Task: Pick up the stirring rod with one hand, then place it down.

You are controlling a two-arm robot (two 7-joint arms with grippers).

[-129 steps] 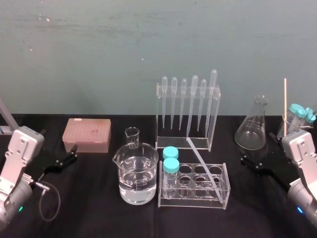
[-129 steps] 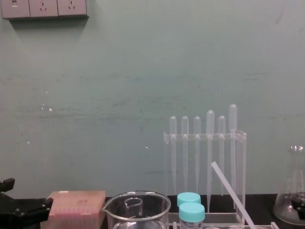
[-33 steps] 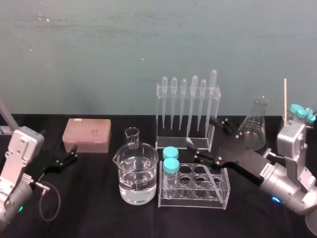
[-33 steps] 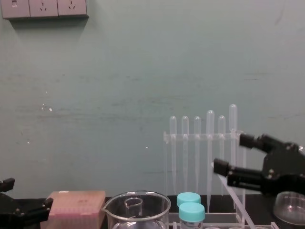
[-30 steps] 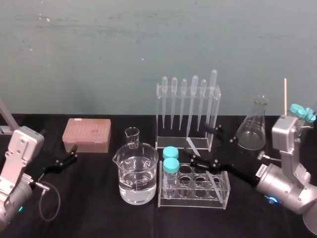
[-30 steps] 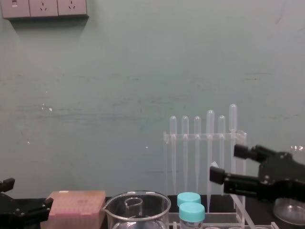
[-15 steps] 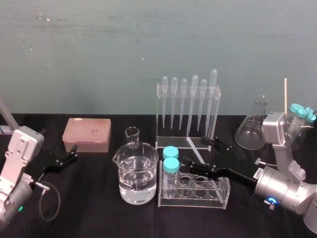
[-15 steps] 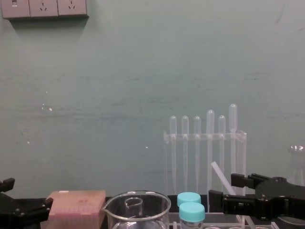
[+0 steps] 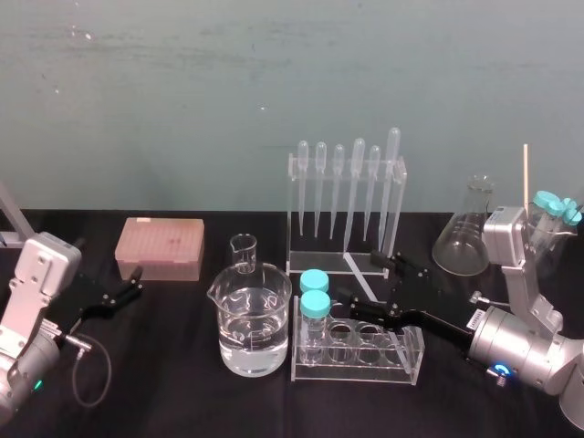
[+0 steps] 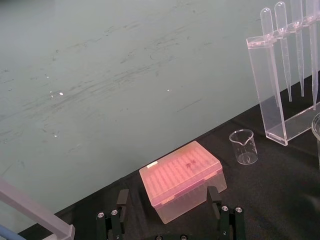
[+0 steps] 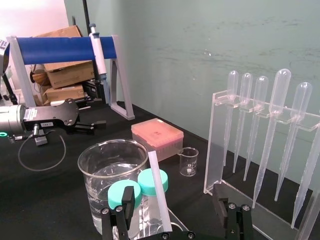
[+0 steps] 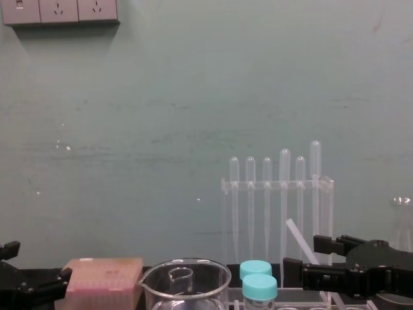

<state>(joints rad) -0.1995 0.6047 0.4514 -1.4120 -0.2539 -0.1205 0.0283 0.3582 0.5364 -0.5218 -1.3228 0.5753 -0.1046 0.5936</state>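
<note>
**Closing in: slip and snag risks**

Since the earliest frame, the black, angular two-fingered right gripper has left the table's right edge. It now sits low over the clear acrylic test-tube rack, which stands right of centre on the black-clothed table. Its jaws are spread wide and hold nothing, with one finger on each side of the long, thin, translucent-white stirring rod. That rod leans in the rack, its upper end tilted back toward the tall clear acrylic pipette rack.

The rod looks smooth, hard and round, so a pinch that lands off-centre could let it roll, swivel or slide out. Pulling it along anything but its own slant would likely lever the light rack and rock the two teal-capped clear tubes. The farther finger is close to the pipette rack's base and could nudge it. The water-filled glass beaker stands just beside the rack and is at risk if the rack shifts.

The black left gripper is parked near the left edge, jaws apart and empty.
</note>
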